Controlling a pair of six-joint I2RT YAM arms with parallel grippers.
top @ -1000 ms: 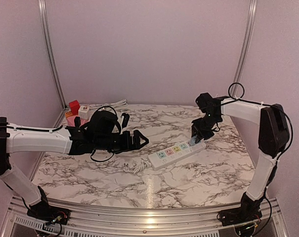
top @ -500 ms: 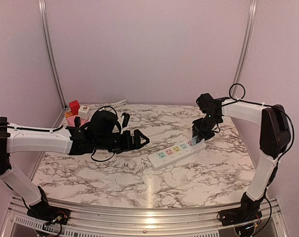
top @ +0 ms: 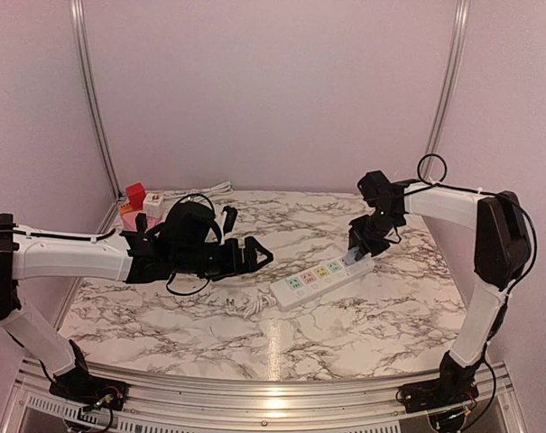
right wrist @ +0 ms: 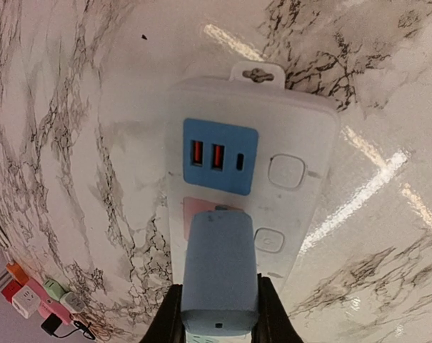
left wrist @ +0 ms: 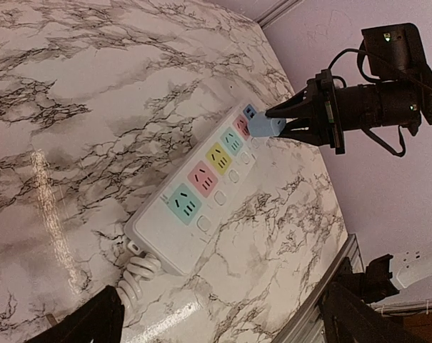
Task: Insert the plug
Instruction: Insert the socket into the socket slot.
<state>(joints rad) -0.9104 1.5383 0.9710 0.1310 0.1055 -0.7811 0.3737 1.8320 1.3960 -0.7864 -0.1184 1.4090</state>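
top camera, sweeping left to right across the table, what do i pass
small adapters → left gripper → power strip → blue plug in the right gripper, over the strip's right end

The white left arm [top: 69,257] stretches level, its black left gripper [top: 262,255] spread wide. The white right arm [top: 444,203] bends down, its black right gripper [top: 355,254] clamped on a pale blue plug [right wrist: 219,268].

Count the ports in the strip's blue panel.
3. On the blue panel, in the right wrist view: one red port at the left, a second red port beside it, a small dark slot at their right. None looks hidden.
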